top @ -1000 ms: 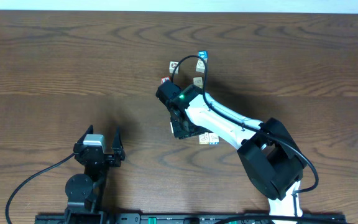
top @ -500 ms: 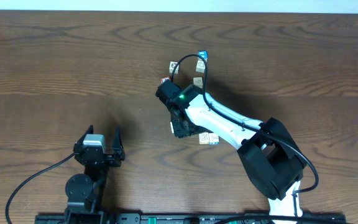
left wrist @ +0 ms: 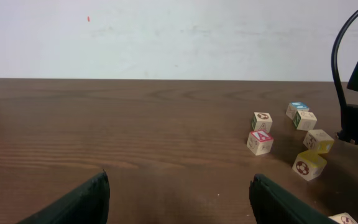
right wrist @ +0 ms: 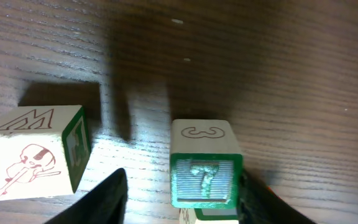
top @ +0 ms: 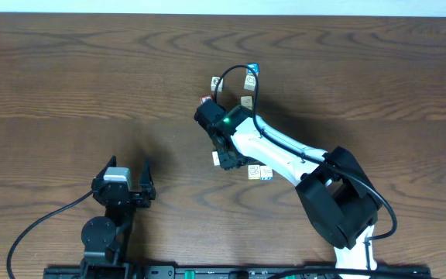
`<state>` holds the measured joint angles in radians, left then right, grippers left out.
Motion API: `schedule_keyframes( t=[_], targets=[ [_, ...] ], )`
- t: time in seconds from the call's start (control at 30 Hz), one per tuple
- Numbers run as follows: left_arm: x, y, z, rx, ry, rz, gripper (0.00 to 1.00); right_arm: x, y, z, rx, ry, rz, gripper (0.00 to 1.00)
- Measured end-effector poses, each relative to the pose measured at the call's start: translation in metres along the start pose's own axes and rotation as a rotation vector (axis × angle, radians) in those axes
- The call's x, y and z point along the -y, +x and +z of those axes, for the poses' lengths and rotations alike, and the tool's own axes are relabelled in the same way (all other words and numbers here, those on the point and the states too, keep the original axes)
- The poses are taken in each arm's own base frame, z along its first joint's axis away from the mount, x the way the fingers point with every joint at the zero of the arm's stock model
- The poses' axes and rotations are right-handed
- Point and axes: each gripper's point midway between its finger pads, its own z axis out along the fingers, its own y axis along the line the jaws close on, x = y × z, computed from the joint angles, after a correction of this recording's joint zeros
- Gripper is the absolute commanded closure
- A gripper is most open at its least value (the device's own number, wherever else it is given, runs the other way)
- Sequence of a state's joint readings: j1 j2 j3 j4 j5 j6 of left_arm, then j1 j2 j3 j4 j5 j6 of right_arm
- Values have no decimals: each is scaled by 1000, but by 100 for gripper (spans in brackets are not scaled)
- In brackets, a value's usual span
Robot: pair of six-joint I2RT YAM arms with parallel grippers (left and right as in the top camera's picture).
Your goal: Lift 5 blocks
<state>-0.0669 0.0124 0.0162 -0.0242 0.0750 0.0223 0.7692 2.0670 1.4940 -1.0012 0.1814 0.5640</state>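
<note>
In the right wrist view a block with a green "7" face (right wrist: 204, 174) stands between the fingers of my right gripper (right wrist: 182, 194). The left finger is clear of it, with bare wood showing in the gap, and the right finger lies against its side. A pale block marked "M" (right wrist: 36, 152) lies to its left. From overhead my right gripper (top: 227, 157) points down among the blocks; a cream and blue-marked pair (top: 260, 172) lies beside it. The left wrist view shows a yellow block (left wrist: 309, 165) and a cream block (left wrist: 262, 119). My left gripper (top: 130, 166) is open and holds nothing.
A red "A" cube (left wrist: 260, 142) and a blue-topped cube (left wrist: 298, 109) lie among the blocks. The right arm's black cable (top: 235, 77) loops over the far blocks. The right arm's base (top: 343, 205) stands at the near right. The table's far edge meets a white wall.
The right gripper's jaws have spread wider around the green "7" block. The left arm has not moved.
</note>
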Motion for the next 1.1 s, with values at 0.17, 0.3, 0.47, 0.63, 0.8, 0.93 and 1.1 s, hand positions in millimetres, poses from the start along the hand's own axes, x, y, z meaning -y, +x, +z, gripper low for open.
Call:
schedule_keyframes(
  t=[0.17, 0.3, 0.47, 0.63, 0.8, 0.93, 1.1],
  targets=[
    [0, 0, 0, 0, 0, 0, 27, -1, -2, 0, 9, 0, -9, 32],
    [0, 0, 0, 0, 0, 0, 27, 2, -9, 0, 45, 21, -8, 23],
    [0, 0, 0, 0, 0, 0, 27, 3, -19, -1, 90, 34, -23, 39],
    [0, 0, 0, 0, 0, 0, 27, 2, -20, -1, 96, 32, -30, 32],
    [0, 0, 0, 0, 0, 0, 27, 1, -19, 0, 87, 23, -35, 8],
    [0, 0, 0, 0, 0, 0, 27, -3, -17, 0, 74, 2, -35, 21],
    [0, 0, 0, 0, 0, 0, 27, -6, -18, 0, 79, -16, -36, 18]
  ],
)
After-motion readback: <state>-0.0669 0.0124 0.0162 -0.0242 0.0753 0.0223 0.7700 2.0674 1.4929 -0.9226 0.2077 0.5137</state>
